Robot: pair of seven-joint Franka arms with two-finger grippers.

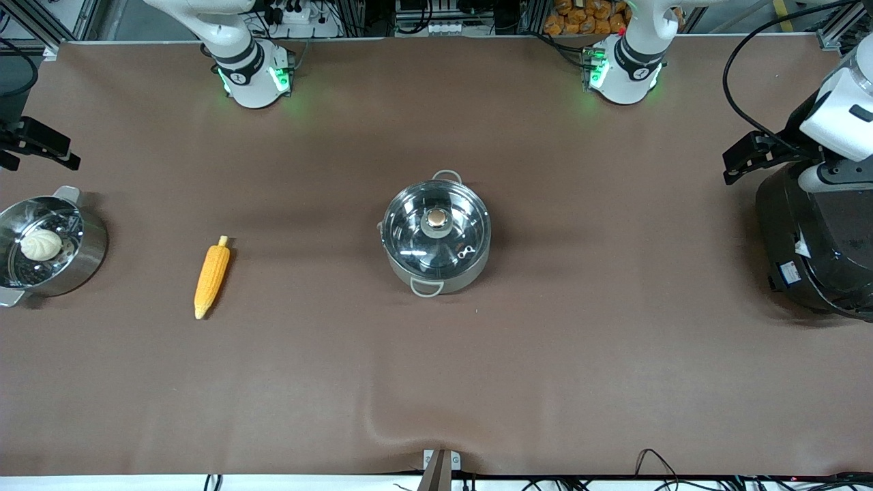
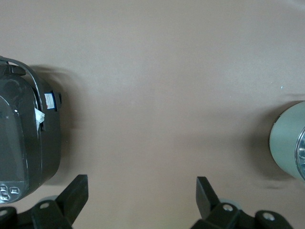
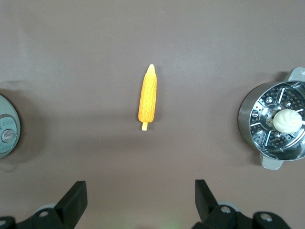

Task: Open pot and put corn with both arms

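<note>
Pot point(image 1: 436, 236) at centre of front frame: pale mint green, two loop handles, clear glass lid point(image 1: 436, 227) on, brass knob point(image 1: 436, 218). Corn point(image 1: 211, 276) at left-centre of frame, flat on table point(image 1: 614, 354), yellow-orange, tapered, pale stub toward bases. Left gripper point(image 2: 142, 198) at right edge, over black cooker point(image 1: 815, 249), fingers wide. Right gripper point(image 3: 140, 200) at left edge, fingers wide, holding nothing. Steamer pan point(image 1: 48, 247) with white bun point(image 1: 41, 244) at frame's left edge.

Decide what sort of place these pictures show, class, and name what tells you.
Probably a robotics lab set up as a mock kitchen: two arms bolted along a brown-covered table, cookware such as the pot and steamer pan, and cables and aluminium framing around the edges.
</note>
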